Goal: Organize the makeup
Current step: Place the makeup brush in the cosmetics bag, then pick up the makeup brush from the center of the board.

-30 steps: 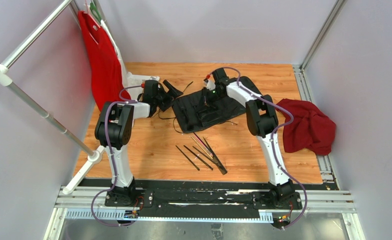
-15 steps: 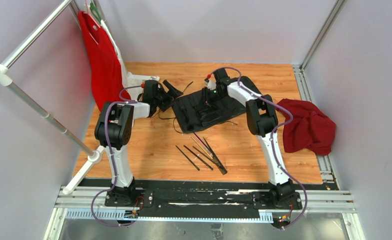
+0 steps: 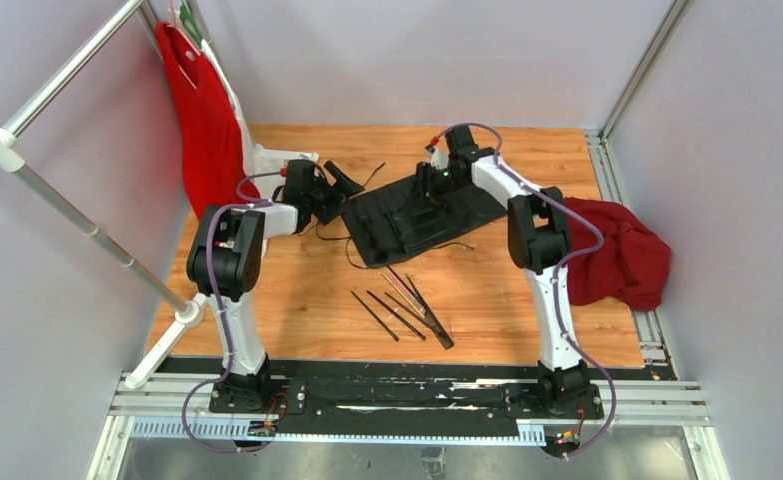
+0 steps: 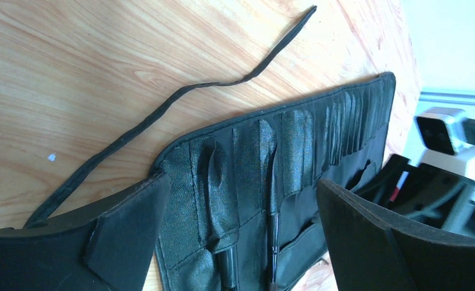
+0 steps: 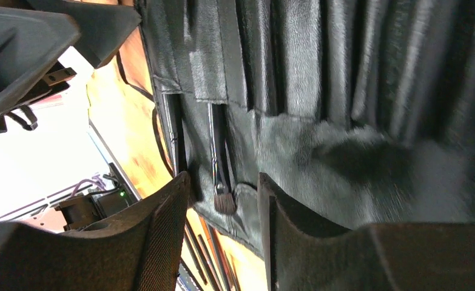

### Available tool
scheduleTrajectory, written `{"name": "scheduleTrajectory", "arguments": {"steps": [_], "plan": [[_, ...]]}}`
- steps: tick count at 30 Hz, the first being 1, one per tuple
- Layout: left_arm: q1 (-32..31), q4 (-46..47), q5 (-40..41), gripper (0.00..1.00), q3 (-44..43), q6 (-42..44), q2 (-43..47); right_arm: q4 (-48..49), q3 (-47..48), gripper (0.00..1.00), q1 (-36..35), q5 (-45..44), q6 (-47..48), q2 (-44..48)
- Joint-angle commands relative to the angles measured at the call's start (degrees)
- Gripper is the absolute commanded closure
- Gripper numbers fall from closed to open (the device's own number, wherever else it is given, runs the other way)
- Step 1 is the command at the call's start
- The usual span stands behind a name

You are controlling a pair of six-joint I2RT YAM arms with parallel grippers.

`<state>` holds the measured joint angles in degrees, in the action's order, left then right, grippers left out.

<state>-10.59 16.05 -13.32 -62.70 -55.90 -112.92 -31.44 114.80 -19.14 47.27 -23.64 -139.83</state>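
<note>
The black slotted roll [image 3: 399, 222] lies spread at the back middle of the table. Two black makeup brushes [image 4: 273, 233] sit in its slots, and the right wrist view shows one brush [image 5: 219, 163] tucked in with its bristles out. Several more brushes [image 3: 402, 305] lie loose in front of the roll. My left gripper [image 3: 342, 183] stands open over the roll's left end [image 4: 222, 176], with nothing pinched. My right gripper [image 3: 429, 187] hovers open just above the roll [image 5: 344, 91]; the slotted brush shows in the gap between its fingers, untouched.
A dark red cloth [image 3: 622, 250] is bunched at the table's right edge beside the right arm. A red garment [image 3: 202, 120] hangs on a white rack [image 3: 57, 200] at the left. The roll's black cord [image 4: 180, 100] trails across the wood.
My right gripper has opened and moved back and to the right. The roll lies spread out much as before. The left arm has stayed put.
</note>
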Motion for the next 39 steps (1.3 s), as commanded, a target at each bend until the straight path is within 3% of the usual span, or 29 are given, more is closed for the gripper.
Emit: {"name": "scheduleTrajectory", "arguments": {"steps": [1,10,17,28,39], "plan": [[2.0,-11.4,2.3,0.02,0.5,2.5,0.0,-0.8,-3.0,0.54,1.7,-2.3,2.7,8.7],[3.1,-16.5,2.3,0.02,-8.4,5.1,3.2,-2.0,-12.1,0.54,2.0,-8.1,6.7,19.0],[3.1,-20.6,3.5,0.02,-14.6,6.1,5.1,-1.9,-16.7,0.54,2.0,-8.3,7.3,21.9],[0.4,-16.4,0.9,0.02,-15.8,4.1,1.9,-0.1,-23.5,0.54,2.0,-9.2,7.6,27.6],[-4.5,-19.0,1.5,0.02,-22.9,5.8,-4.3,1.6,-30.8,0.54,2.0,-10.2,6.9,33.8]]}}
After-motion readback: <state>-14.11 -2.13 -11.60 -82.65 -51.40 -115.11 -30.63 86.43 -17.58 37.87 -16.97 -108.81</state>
